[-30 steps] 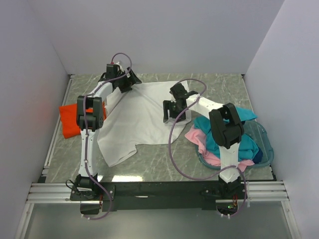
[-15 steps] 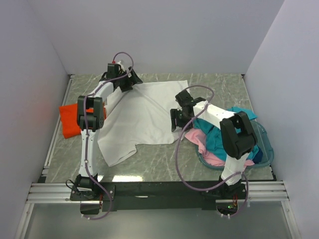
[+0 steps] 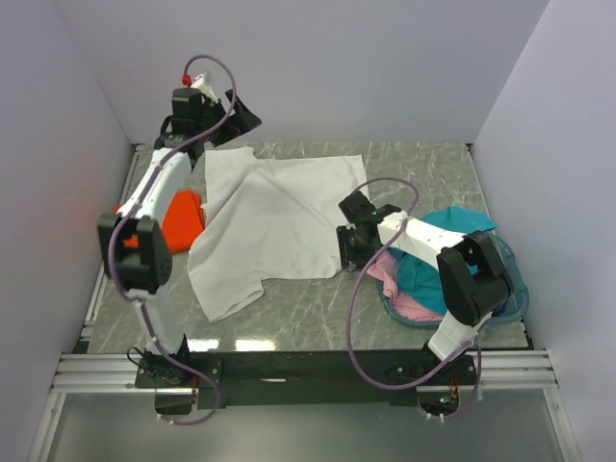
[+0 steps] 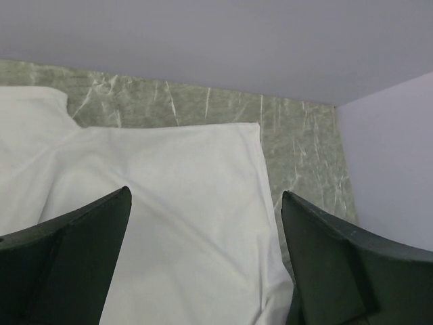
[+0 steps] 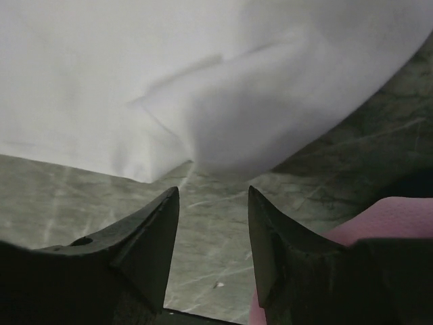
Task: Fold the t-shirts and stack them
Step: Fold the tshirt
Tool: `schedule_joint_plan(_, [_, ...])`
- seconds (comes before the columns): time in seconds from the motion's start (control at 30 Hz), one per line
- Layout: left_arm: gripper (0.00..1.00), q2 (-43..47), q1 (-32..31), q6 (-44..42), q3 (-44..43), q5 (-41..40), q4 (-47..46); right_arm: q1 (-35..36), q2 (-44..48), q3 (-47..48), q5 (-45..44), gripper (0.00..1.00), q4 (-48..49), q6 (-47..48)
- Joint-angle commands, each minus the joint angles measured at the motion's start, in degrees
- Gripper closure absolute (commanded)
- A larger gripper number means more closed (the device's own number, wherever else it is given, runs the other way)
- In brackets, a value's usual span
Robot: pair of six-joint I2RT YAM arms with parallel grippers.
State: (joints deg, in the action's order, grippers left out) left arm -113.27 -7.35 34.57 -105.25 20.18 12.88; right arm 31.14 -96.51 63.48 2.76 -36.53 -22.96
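Note:
A white t-shirt lies spread flat in the middle of the marble table, and fills the left wrist view. An orange t-shirt lies folded at its left. Pink and teal t-shirts are heaped in the basket at the right. My left gripper hangs open high above the white shirt's far left corner, its fingers wide apart. My right gripper sits low at the shirt's near right corner. Its jaws stand apart over bare table, just short of the white hem, holding nothing.
The translucent teal basket stands at the right edge, close behind my right arm. Pink cloth lies right beside the right finger. White walls close the table at the back and both sides.
The left arm lifted up and back off the shirt's far left, and the sleeve there now lies spread. The right gripper slid nearer along the shirt's right edge, its jaws narrowing.

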Motion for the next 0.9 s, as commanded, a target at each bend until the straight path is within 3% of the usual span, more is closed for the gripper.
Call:
schedule_joint_plan(0.0, [0.01,7.5,-0.3,-2.7,9.6,-4.3,4.2,0.1,1.6,-2.3,-3.7,0.48,2.6,-1.3])
schedule_joint_plan(0.17, [0.01,18.0,-0.3,-2.8,25.7,-9.9,6.7,0.1,0.3,-2.6,-4.1,0.51,4.9,-1.4])
schedule_joint_plan(0.33, [0.01,25.7,-0.3,-2.5,34.4,-17.2,10.6,0.1,-1.7,-2.5,-4.0,0.53,6.7,-1.3])
schedule_joint_plan(0.6, [0.01,39.8,-0.3,6.5,50.0,-32.5,11.7,0.1,-4.7,-1.5,-6.3,0.59,5.2,-1.7])
schedule_joint_plan(0.7, [0.02,42.9,-0.9,8.8,52.6,-35.0,14.4,0.1,-4.7,-1.5,-7.1,0.69,4.5,-1.6])
schedule_joint_plan(0.73, [0.01,44.5,-1.4,9.5,53.0,-39.0,15.4,0.1,-4.7,-1.5,-7.2,0.75,4.3,-1.5])
schedule_joint_plan(0.87, [0.01,48.6,-4.8,13.2,54.4,-47.6,19.0,0.1,-4.2,-0.4,-8.1,0.83,1.9,-1.0])
